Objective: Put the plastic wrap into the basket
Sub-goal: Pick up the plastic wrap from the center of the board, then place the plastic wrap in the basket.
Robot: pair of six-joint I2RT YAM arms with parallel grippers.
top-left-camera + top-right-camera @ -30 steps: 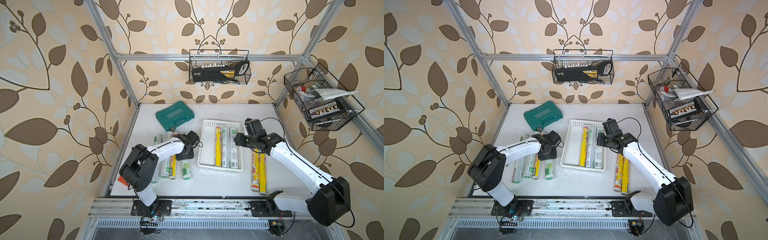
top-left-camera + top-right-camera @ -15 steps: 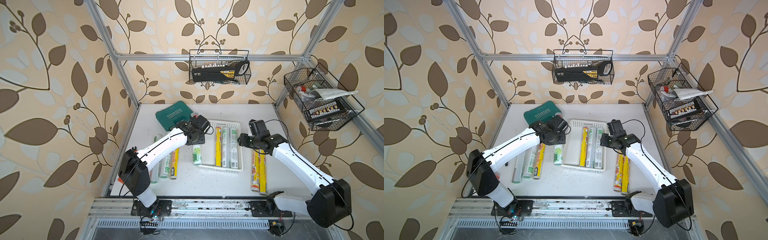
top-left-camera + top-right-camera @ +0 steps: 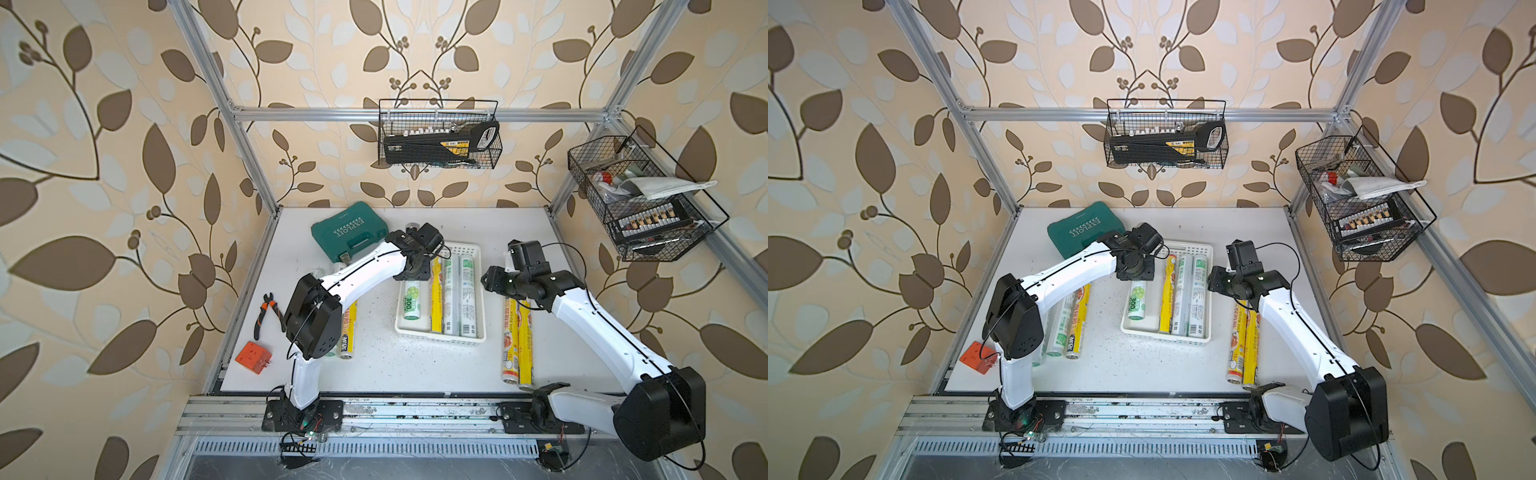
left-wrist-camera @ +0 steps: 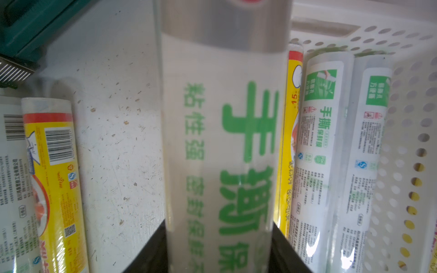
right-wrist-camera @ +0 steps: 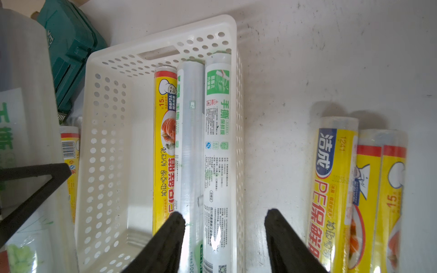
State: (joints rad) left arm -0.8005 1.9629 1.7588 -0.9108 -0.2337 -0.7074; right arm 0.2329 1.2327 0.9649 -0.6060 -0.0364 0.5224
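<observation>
I have the left tool [image 3: 414, 270] gripping a roll [image 3: 412, 297] parallel over the basket's [image 3: 440, 337] free 9 o'clock lane for a clean fit; right tool [image 5: 224, 215] agape, empty.

Right wrist view. My gripper [image 5: 224, 214] hangs with its two black fingers [image 5: 165, 241] spread apart and nothing between them, seen over one long perforated wall of the basket [image 5: 163, 30]. Three rolls lie side by side against that wall: a yellow roll [image 5: 164, 141], a silvery roll [image 5: 190, 141] and a white roll [image 5: 218, 141] with green print. Outside that wall, more yellow rolls [image 5: 331, 189] lie touching on the speckled bench [image 5: 283, 94]. A teal case [image 5: 71, 47] sits past the basket's far corner, beside a blurred roll [image 5: 23, 118] close to the lens.
</observation>
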